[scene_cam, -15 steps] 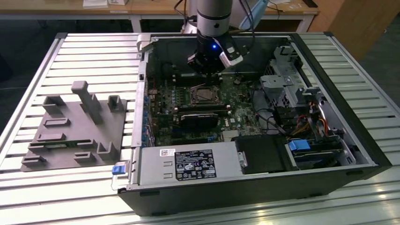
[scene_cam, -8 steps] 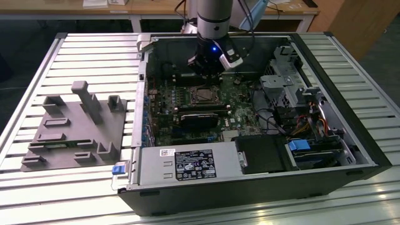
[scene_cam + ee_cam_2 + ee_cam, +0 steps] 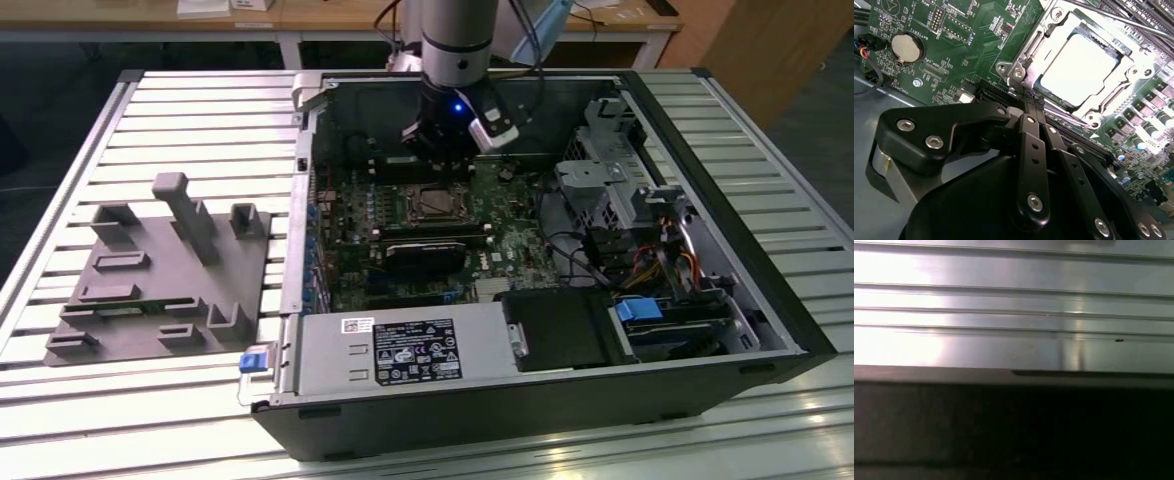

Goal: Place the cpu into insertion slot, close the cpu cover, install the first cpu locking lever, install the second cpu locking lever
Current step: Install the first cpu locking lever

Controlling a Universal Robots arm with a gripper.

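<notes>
The cpu (image 3: 1080, 69), a light, stiff, fragile chip, sits in the insertion slot (image 3: 1106, 47) under the thin springy cpu cover (image 3: 1054, 35), seemingly closed. The claw (image 3: 1026, 107) appears clenched, empty, just beside it.

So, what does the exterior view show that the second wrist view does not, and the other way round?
The exterior view alone takes in the whole open computer case on the slatted table, the grey fixture block at that view's left, and the arm coming down into the case. The second wrist view alone gives close detail: the round coin battery, the gripper near the socket's edge, its fingers together. Both share the cpu lying in the insertion slot, with the cpu cover around it and green board around.
</notes>
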